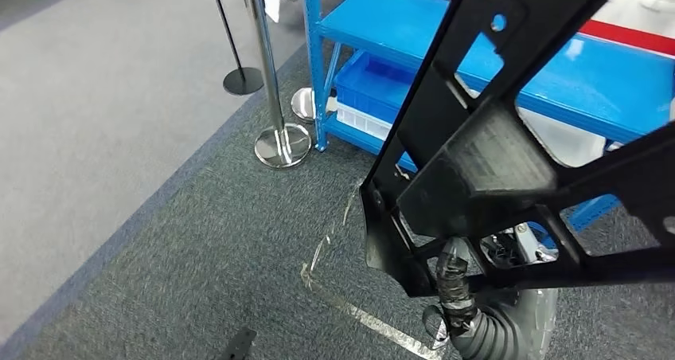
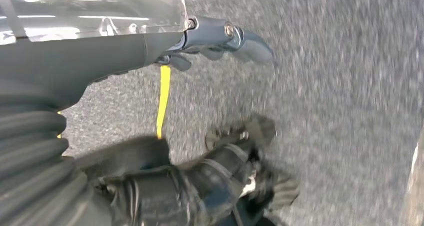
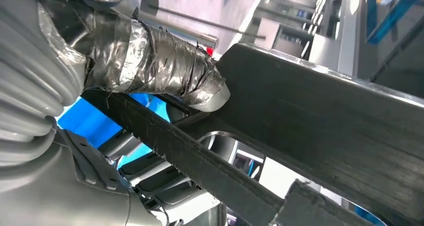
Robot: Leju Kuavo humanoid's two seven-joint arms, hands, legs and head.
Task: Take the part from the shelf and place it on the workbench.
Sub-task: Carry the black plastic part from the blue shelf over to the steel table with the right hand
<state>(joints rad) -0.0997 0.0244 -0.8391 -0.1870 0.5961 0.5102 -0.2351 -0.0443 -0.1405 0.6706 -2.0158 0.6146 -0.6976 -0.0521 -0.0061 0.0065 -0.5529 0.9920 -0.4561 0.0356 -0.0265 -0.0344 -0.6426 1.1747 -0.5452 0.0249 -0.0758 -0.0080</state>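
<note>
So the right hand has its taped thumb wrapped around a lower bar of the part, a big black openwork plastic frame, and it's clamped on tight. The part is up in the air over the grey carpet, in front of the blue shelf. Its long axis runs on a slant, from down by the hand up and away toward the shelf. The left hand hangs over the carpet, fingers loosely apart, holding nothing.
</note>
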